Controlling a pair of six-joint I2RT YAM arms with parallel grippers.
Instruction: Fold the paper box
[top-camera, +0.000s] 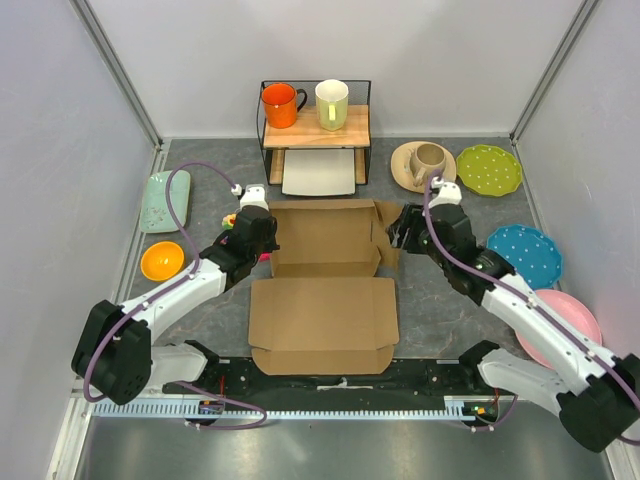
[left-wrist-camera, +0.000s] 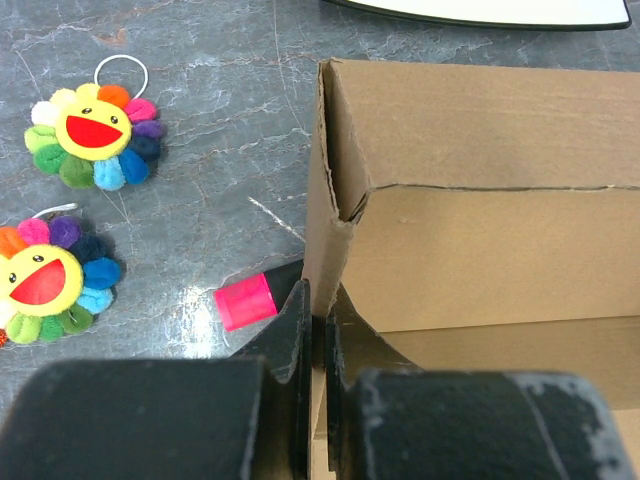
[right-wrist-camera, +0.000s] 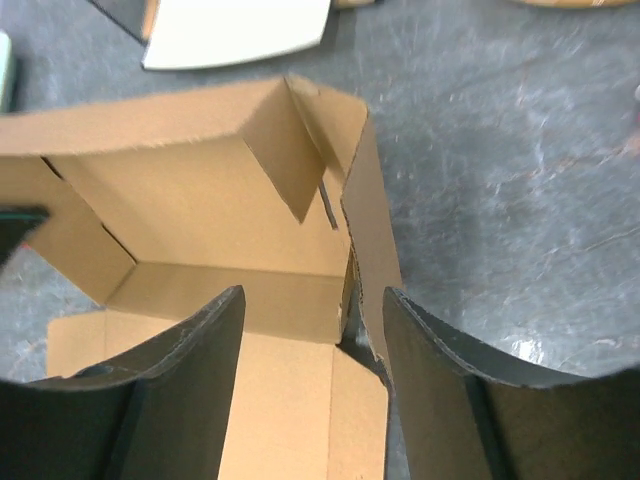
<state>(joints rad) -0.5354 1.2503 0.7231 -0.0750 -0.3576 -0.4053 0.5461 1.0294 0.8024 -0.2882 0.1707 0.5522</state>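
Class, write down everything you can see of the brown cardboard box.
The paper box is plain brown corrugated cardboard, die-cut with flaps and creases. Its far half has walls raised into a shallow tray; its near lid panel lies flat on the grey table. The left gripper pinches its left wall; the right gripper is beside the right wall, open.

Orange mug (top-camera: 281, 104) and yellow mug (top-camera: 332, 103) on wire shelf (top-camera: 308, 126); white tray (top-camera: 320, 172) beneath. Two flower keychains (left-wrist-camera: 92, 137) (left-wrist-camera: 50, 280) lie on worktop (left-wrist-camera: 230, 80).

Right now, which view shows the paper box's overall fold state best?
Top external: the whole paper box, lid flat, far walls raised. Left wrist shows only its left part, the wall pinched by the left claw; right wrist, its inner right corner.
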